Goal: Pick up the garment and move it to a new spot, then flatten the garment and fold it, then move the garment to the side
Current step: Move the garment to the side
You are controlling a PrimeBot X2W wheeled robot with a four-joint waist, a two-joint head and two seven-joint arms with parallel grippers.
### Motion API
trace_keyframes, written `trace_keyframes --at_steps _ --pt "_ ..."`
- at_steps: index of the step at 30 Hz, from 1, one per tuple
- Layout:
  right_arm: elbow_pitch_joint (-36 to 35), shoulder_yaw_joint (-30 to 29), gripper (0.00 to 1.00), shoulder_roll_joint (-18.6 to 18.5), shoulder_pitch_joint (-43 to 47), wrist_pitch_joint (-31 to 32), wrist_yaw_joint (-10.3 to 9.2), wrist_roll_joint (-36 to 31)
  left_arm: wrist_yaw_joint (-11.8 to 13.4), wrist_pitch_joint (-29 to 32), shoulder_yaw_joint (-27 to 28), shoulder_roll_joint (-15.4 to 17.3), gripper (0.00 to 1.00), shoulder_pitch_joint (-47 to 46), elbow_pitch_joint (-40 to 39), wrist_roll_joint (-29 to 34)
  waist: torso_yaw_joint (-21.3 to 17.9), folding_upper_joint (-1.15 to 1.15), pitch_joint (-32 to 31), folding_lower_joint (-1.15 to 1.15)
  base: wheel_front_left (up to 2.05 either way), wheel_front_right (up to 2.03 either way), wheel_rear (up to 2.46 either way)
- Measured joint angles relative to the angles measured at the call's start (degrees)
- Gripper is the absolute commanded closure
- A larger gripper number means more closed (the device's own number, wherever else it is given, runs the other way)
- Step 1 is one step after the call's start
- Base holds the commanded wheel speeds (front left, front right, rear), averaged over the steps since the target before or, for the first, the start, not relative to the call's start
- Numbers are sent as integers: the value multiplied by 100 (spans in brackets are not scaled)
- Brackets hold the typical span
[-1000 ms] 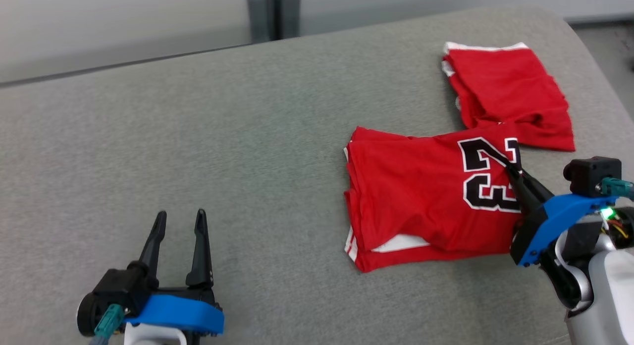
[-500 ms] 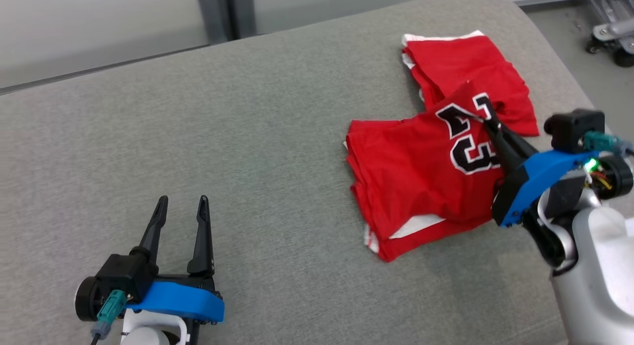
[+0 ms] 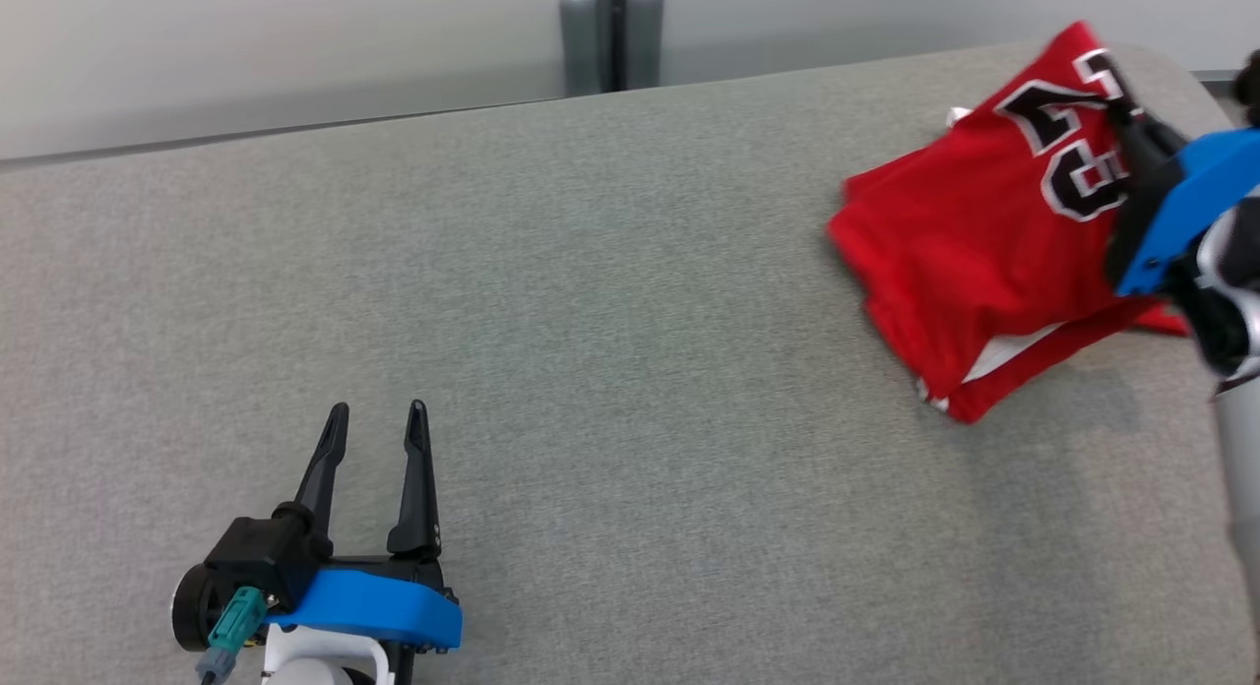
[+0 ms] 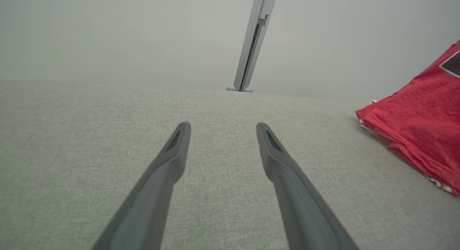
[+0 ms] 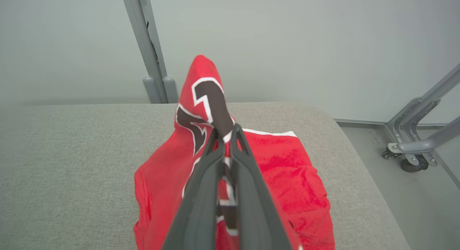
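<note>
Head view: right jaws pinch numbered red garment (image 3: 965,232), likely folded; left jaws wide.

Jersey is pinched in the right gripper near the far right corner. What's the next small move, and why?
Probably lower it a little. The right gripper is shut on the folded jersey by its number, one end raised, the other sagging toward the table. A second red folded garment lies under it, so ease down before opening.

Garment (image 3: 975,242): folded red jersey with black, white-outlined numerals and white trim. Position: 2 o'clock on the grey surface (image 3: 591,321). Attitude: tilted, numbered edge raised, folded layers hanging below.
</note>
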Motion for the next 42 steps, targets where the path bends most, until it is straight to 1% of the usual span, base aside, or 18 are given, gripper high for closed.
trace_keyframes --at_steps 7,12,13,14,15,16,19,23,27,36,42 --pt "386 -757 100 -479 -327 78 0 -292 -35 -14 -18 -7 0 -18 19 9 247 0 137 0 0 0 0" --pt "604 -1394 100 -567 -397 -8 1 -523 -37 -16 -26 12 0 -34 13 29 349 0 255 0 0 0 0" --pt "693 -1679 98 -554 -397 -134 0 -693 -37 -18 -30 26 0 -49 11 30 370 0 293 0 0 0 0" --pt "743 -1864 69 -534 -397 -218 1 -784 -37 -25 -32 32 0 -54 9 30 377 0 307 0 0 0 0" --pt "800 -2048 30 -508 -398 -297 0 -877 -37 -32 -35 36 0 -57 9 30 383 0 318 0 0 0 0" --pt "866 -2221 0 -474 -397 -366 0 -966 -37 -32 -41 41 0 -60 9 30 390 0 326 0 0 0 0" --pt "966 -2514 0 -353 -394 -650 0 -1192 -37 -27 -58 45 0 -88 8 31 403 0 333 0 0 0 0" --pt "998 -2423 0 -218 -395 -1021 0 -1313 -29 -12 -57 87 0 -115 -16 32 390 0 322 0 0 0 0" --pt "971 -1967 0 -73 -397 -1167 0 -1272 11 -5 -48 137 0 -113 -37 32 341 0 288 0 0 0 0" --pt "523 -627 0 -18 -358 -1491 0 -954 66 -8 13 162 0 -118 -138 1 326 0 35 0 0 0 0" --pt "159 58 0 260 152 -1801 0 -754 105 -41 191 141 0 -114 -31 -123 412 0 -265 0 0 0 0"
